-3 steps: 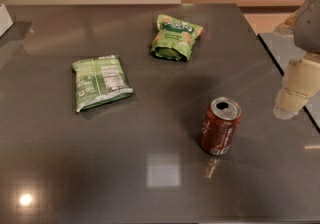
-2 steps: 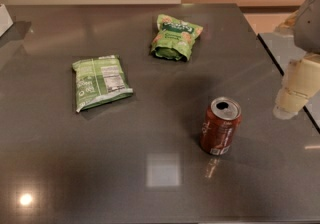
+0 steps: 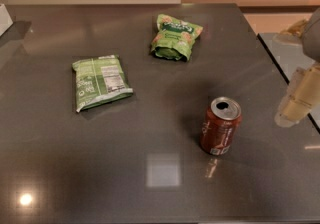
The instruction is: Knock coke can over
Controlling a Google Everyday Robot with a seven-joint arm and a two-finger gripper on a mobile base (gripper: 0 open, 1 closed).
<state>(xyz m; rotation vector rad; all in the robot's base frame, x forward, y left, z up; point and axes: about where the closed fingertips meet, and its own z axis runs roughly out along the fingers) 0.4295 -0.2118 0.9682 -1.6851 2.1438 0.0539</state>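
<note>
The coke can (image 3: 220,126) is dark red with a silver top and stands upright on the dark grey table (image 3: 150,168), right of centre and toward the front. My gripper (image 3: 296,102) shows as a pale, blurred shape at the right edge, to the right of the can and apart from it, hanging above the table's right side.
A flat green snack bag (image 3: 100,82) lies left of centre. A second green snack bag (image 3: 175,37) lies at the back centre. The table's right edge (image 3: 280,68) runs close beside the gripper, with another grey surface beyond it. A white object (image 3: 4,17) sits at the far left.
</note>
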